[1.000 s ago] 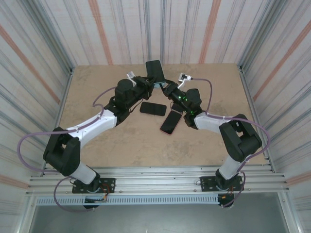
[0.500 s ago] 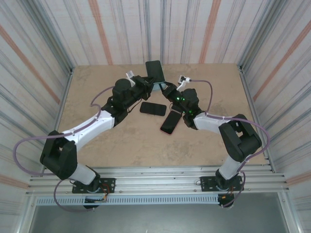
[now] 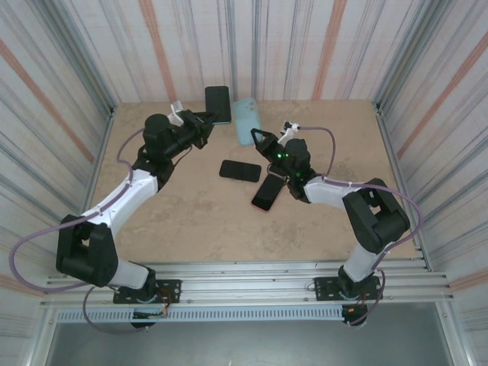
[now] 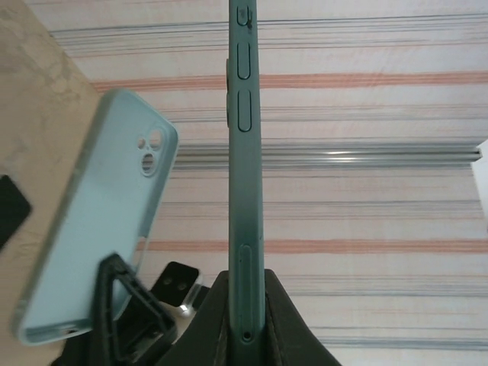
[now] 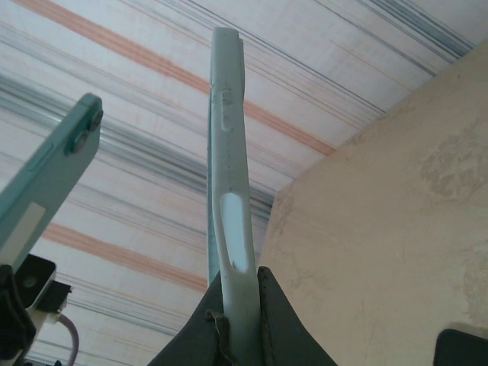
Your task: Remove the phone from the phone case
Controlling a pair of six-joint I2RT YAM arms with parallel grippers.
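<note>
The phone, a slim handset with a dark screen and teal side edge, is sitting clear of its case above the far left-centre of the worktop. Its long axis is pointing up and toward the far wall. The left gripper is pinching its lower end, jaws closed tight. Just to its right, not touching, the pale blue phone case is pointing the same way, camera cut-outs uppermost, and the right gripper is clamping its bottom edge.
</note>
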